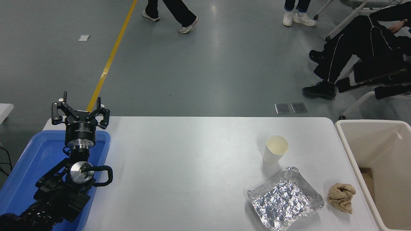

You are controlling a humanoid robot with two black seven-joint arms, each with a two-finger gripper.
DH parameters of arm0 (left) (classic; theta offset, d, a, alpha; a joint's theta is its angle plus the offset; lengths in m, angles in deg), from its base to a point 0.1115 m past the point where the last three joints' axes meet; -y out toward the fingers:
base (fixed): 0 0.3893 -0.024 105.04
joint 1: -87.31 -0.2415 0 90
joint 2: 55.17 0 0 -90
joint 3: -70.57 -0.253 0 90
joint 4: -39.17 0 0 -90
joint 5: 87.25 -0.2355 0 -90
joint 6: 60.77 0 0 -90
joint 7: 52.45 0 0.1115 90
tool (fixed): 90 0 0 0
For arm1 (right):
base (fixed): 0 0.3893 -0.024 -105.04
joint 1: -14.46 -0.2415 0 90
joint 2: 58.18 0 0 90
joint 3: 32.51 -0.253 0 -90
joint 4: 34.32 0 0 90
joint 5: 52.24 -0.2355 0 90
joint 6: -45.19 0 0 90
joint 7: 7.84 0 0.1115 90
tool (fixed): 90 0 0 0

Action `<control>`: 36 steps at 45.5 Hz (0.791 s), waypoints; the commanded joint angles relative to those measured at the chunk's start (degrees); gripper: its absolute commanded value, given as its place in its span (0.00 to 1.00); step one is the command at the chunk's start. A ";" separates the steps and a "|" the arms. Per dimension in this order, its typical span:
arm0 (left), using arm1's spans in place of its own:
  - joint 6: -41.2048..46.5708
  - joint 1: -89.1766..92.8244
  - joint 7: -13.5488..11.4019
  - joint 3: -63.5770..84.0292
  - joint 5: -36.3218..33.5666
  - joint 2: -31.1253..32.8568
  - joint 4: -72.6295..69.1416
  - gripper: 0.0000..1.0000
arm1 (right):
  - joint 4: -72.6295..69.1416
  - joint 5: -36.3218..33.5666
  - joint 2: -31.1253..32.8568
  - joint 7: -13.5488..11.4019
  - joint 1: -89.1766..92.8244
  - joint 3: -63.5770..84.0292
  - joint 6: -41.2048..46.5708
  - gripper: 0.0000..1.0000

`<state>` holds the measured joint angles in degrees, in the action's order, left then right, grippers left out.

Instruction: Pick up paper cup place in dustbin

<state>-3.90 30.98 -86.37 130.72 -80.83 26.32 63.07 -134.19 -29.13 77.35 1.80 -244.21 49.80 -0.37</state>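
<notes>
White tabletop [192,166] is carrying the upright paper cup [275,149] beside a foil tray [285,202]; left gripper [81,110], fingers spread, is idling; a clumsy grab risks toppling it short of the dustbin [379,173].
</notes>
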 commanded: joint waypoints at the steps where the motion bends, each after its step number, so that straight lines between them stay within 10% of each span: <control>1: 0.00 0.00 0.08 0.05 0.00 -0.02 0.00 0.99 | 2.13 0.36 1.58 -0.14 4.64 0.57 0.55 1.00; 36: 0.00 0.08 0.00 0.05 0.00 -0.02 0.00 0.99 | 23.57 -0.43 -6.68 -0.05 75.13 -26.23 -35.39 1.00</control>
<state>-3.90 31.01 -86.36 130.75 -80.84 26.38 63.07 -120.36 -29.17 74.43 1.68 -188.82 34.25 -26.75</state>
